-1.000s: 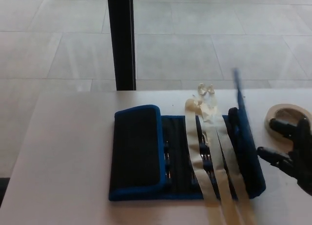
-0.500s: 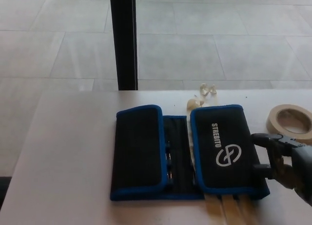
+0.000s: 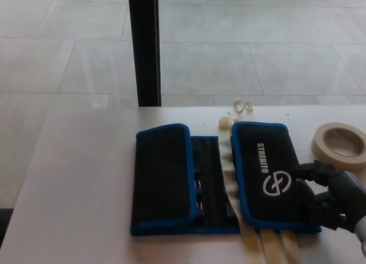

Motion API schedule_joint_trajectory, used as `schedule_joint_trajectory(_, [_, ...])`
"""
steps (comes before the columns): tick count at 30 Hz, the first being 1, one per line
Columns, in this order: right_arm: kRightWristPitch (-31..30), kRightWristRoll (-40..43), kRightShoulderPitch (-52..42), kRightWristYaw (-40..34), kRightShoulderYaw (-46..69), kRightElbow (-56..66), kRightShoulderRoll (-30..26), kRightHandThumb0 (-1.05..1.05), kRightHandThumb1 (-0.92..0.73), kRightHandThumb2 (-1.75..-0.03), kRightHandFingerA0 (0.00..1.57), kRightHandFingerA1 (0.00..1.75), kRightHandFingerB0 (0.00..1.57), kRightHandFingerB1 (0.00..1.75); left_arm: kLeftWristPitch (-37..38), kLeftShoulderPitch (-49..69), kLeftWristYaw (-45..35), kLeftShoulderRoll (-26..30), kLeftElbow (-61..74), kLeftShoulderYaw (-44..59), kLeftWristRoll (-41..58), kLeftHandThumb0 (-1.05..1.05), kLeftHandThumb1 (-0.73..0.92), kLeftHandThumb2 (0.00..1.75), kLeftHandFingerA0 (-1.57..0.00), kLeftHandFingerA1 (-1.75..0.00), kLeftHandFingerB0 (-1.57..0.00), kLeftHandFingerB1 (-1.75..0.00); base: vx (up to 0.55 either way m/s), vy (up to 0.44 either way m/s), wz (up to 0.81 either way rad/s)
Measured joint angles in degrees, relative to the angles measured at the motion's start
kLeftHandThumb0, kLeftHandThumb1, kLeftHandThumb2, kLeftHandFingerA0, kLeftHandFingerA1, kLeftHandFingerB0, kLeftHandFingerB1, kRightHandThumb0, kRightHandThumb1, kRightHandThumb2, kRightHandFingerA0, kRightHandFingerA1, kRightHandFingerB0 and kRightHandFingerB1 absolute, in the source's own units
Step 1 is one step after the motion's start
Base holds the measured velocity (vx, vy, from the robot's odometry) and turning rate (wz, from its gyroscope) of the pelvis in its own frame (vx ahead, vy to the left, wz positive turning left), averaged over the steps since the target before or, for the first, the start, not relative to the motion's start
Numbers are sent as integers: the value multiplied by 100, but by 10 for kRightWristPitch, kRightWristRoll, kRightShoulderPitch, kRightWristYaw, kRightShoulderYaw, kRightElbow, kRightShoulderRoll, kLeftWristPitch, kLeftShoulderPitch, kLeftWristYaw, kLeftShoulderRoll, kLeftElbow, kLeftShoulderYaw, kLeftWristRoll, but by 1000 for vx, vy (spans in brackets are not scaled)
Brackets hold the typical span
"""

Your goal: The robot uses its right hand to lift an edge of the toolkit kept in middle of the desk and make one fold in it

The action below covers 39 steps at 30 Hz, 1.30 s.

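The toolkit (image 3: pixel 217 184), soft padded fabric, likely light and floppy, is lying mid-bench (image 3: pixel 80 178); the right hand (image 3: pixel 329 198) is resting spread-fingered on its folded right flap's edge, the sensible hold.

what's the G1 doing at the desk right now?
It's folding a black, blue-edged toolkit lying on the desk. The right flap, logo side up, is folded over the middle, and the right robot hand rests at its outer edge. The left flap is folded in too. A roll of tape sits to the right. The left robot hand isn't in view.
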<state>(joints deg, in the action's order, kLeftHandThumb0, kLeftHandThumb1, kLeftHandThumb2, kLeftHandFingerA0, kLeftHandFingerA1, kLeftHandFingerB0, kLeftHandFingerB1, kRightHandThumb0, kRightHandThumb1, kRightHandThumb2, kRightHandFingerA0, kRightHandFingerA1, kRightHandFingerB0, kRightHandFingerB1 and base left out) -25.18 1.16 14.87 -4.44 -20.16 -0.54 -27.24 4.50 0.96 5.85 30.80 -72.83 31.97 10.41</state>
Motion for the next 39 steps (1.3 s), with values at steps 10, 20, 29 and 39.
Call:
schedule_joint_trajectory(10, [80,-31,-8,14,-1,18,-59,-65,-83,-64,91,90,44,42,0,0,0,0,0,-2,-2,-61,77,63,-77,-65,-63,-57,0,0,0])
schedule_joint_trajectory(20, [123,7,-12,58,187,51,-108,-51,-66,-106,77,72,39,55,0,2,0,0,0,-8,-3,-61,77,63,-77,-66,-62,-57,0,0,0])
schedule_joint_trajectory(29, [131,41,-15,75,343,-57,-137,-73,-57,-103,94,69,62,59,0,2,0,0,0,-8,-3,-60,78,63,-76,-64,-60,-55,0,0,0])
schedule_joint_trajectory(39, [156,71,-30,68,491,-245,-138,-77,-76,-63,72,83,34,64,0,0,0,0,0,-8,-3,-60,78,63,-77,-64,-61,-55,0,0,0])
